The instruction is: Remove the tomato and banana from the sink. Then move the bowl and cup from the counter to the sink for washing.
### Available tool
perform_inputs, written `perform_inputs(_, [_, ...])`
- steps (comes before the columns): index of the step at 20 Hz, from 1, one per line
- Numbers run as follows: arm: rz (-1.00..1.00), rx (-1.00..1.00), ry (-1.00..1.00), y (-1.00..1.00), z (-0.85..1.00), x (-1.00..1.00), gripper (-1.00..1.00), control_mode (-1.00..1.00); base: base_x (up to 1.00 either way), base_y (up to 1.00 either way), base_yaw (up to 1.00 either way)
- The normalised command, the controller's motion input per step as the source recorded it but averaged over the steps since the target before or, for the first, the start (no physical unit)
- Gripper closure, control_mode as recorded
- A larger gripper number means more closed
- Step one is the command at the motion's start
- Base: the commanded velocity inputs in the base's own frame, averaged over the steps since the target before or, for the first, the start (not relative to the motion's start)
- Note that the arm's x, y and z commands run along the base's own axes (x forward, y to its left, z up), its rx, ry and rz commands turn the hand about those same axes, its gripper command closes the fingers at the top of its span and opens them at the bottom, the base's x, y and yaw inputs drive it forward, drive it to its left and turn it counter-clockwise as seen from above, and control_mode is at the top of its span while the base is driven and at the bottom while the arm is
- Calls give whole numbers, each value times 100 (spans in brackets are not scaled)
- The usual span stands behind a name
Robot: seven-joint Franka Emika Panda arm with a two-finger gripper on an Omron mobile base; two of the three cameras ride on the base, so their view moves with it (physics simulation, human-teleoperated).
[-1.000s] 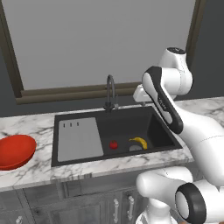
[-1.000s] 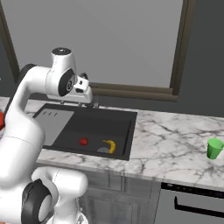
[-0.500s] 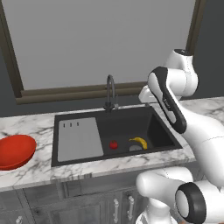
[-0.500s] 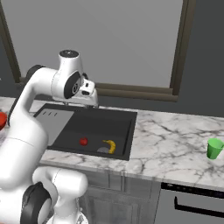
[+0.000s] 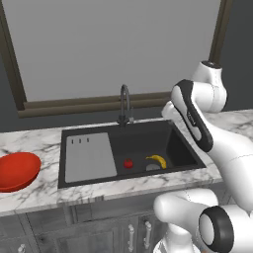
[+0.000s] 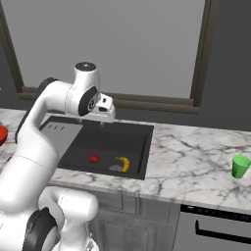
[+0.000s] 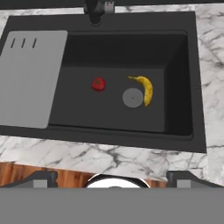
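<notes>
**Hand view over the sink: tomato and banana lying in the basin, jaws spread wide**

Hand view is being pointed straight down into the sink (image 7: 183, 78), where the tomato (image 7: 98, 84) is being seen on the black basin floor, left of the round grey drain (image 7: 132, 97). The banana (image 7: 145, 89) is being seen curled along the drain's right side, just beside it and apart from the tomato. The grey ribbed drainboard (image 7: 30, 74) is being shown covering the sink's left part, and the faucet (image 7: 97, 9) is being seen at the back rim.

The gripper (image 7: 111, 177) is being held high above the sink's front edge with its two fingertips (image 7: 41, 178) spread wide apart; nothing is being gripped between them.

From the left base view, the bowl (image 5: 17, 170) is being seen resting on the counter (image 5: 39, 192) left of the sink, well apart from the basin. From the right base view, the cup (image 6: 240, 166) is being seen standing upright on the marble far to the right of the sink. The arm is being seen raised over the sink's front edge, in front of the window (image 6: 103, 44).
</notes>
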Motion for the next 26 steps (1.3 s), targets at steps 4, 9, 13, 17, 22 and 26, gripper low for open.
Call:
perform_inputs(4, [5, 0, 6, -12, -17, 8, -100, -100, 0, 0, 0])
perform_inputs(9, [9, -3, 0, -6, -19, 8, -100, -100, 0, 0, 0])
perform_inputs(13, [9, -12, 0, -5, -22, 11, -100, -100, 0, 0, 0])
perform_inputs(17, [3, -2, 1, -1, -20, 11, -100, -100, 0, 0, 0])
perform_inputs(22, [1, -1, 0, -1, -18, 10, -100, -100, 0, 0, 0])
perform_inputs(26, [1, 0, 0, -3, -17, 8, -100, -100, 0, 0, 0])
